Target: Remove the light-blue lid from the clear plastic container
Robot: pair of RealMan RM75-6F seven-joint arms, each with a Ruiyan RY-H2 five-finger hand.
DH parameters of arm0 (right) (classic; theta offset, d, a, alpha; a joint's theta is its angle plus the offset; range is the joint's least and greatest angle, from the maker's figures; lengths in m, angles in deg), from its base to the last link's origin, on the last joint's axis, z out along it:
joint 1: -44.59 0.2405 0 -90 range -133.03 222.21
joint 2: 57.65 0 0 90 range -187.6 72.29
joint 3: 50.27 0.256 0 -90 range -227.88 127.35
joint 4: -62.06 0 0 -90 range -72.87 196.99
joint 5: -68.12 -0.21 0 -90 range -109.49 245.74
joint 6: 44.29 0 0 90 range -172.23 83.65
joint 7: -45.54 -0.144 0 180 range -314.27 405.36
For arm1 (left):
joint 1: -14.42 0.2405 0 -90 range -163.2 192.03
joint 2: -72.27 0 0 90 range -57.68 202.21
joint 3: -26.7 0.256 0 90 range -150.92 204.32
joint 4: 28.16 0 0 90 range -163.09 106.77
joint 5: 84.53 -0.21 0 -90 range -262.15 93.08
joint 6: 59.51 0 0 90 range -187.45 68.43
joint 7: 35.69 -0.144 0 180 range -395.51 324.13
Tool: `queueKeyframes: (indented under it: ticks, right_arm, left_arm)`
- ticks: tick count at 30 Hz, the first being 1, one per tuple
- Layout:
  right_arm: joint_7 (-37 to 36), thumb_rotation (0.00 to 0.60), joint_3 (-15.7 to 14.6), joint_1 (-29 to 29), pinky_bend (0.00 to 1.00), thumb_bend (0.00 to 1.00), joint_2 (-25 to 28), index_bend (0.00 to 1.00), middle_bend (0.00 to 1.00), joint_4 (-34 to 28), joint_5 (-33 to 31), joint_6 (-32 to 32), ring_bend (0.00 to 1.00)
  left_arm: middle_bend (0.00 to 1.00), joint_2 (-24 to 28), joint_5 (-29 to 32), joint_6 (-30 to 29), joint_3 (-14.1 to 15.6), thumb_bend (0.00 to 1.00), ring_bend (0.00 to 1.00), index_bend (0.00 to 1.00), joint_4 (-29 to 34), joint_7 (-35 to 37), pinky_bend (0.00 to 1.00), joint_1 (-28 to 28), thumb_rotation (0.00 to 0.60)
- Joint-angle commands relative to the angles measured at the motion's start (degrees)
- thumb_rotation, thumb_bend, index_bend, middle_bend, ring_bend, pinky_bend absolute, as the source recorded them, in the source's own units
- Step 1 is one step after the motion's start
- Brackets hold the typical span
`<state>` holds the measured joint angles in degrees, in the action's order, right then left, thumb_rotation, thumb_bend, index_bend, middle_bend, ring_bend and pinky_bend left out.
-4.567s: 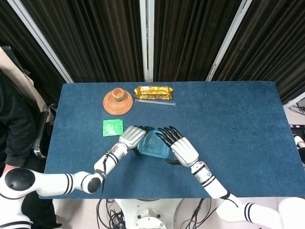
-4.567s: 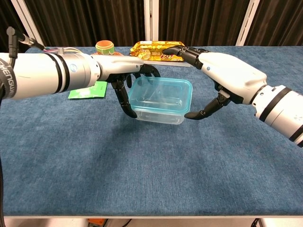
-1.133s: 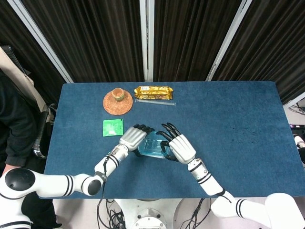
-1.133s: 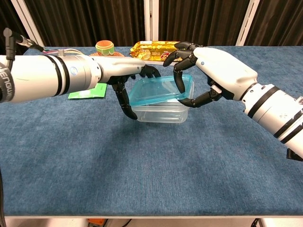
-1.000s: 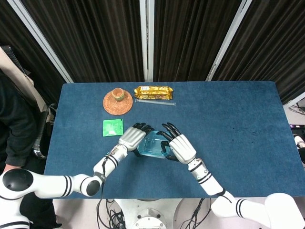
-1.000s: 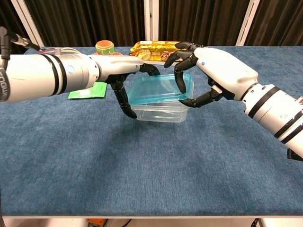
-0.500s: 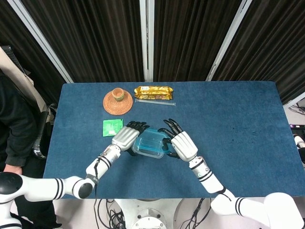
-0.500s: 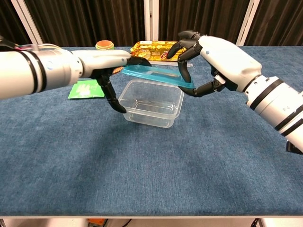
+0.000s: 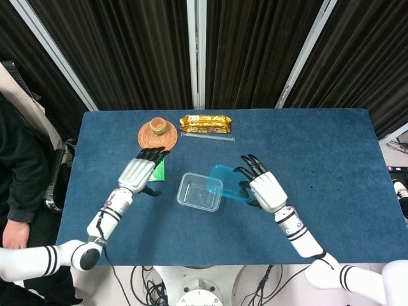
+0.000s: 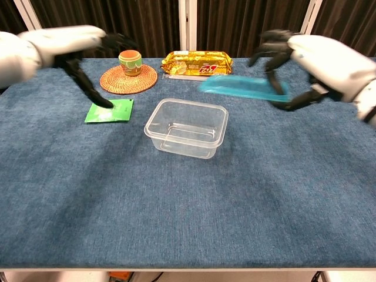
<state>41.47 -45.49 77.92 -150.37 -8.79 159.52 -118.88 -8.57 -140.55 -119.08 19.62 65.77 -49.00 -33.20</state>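
The clear plastic container [image 9: 199, 191] [image 10: 187, 127] stands uncovered on the blue table. My right hand [image 9: 262, 189] [image 10: 312, 60] holds the light-blue lid [image 9: 225, 182] [image 10: 241, 86] in the air to the right of the container, clear of its rim. My left hand [image 9: 139, 172] [image 10: 76, 42] hovers to the left, above the green packet, with its fingers spread and nothing in them.
A green packet [image 9: 158, 173] [image 10: 110, 110] lies left of the container. At the back sit a small cup [image 10: 130, 61] on a woven coaster [image 9: 157, 136], a gold snack pack [image 9: 205, 122] [image 10: 197, 63] and a clear straw [image 9: 207, 136].
My right hand has carried the lid off the container and to the right. My left hand has let go of the container and drawn back to the left.
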Motion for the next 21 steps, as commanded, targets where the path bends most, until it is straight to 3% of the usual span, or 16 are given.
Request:
queueKeyframes:
  ticks: [1,4,7,12,14,21]
  right_arm:
    - [0.9,0.6,-0.09,-1.88,0.0,0.6,1.86,0.75,0.26,0.58,-3.4,1.64,0.0]
    - [1.46,0.6,-0.01,-2.21,0.0,0.59,1.63,0.71,0.26,2.84,-5.59,4.01,0.0]
    - [2.71,0.6,0.12,-2.02,0.0,0.49,1.26,0.57,0.22,3.76,-7.8,7.2,0.0]
    - [7.47,0.6,0.78,-1.71,0.0,0.07,2.55,0.03,0.04,0.58,-12.26,12.29,0.0]
    - [9.23,0.6,1.01,-1.83,0.0,0.01,3.68,0.0,0.0,-1.85,-13.6,13.25,0.0]
    - [10.59,0.6,0.68,-4.49,0.0,0.0,11.78,0.0,0.0,-11.98,-15.69,12.55,0.0]
  left_arm:
    - [0.0,2.08,-3.07,-4.53,0.77,0.0,0.0,0.07,0.01,2.07,0.0,3.89,0.6]
    - [0.0,3.01,-4.69,-7.61,1.58,0.0,0.0,0.07,-0.86,3.11,0.0,6.86,0.6]
    - [0.0,4.04,-5.62,-9.73,2.28,0.0,0.0,0.07,-1.26,4.43,0.0,9.66,0.6]
    - [0.0,5.92,-6.97,-12.19,3.24,0.0,0.0,0.07,-1.46,6.88,0.0,13.79,0.6]
    - [0.0,6.7,-7.22,-12.93,3.51,0.0,0.0,0.07,-1.62,7.75,0.0,15.4,0.6]
    - [0.0,9.8,-8.63,-16.23,4.3,0.0,0.0,0.08,-2.63,8.73,0.0,20.41,0.6]
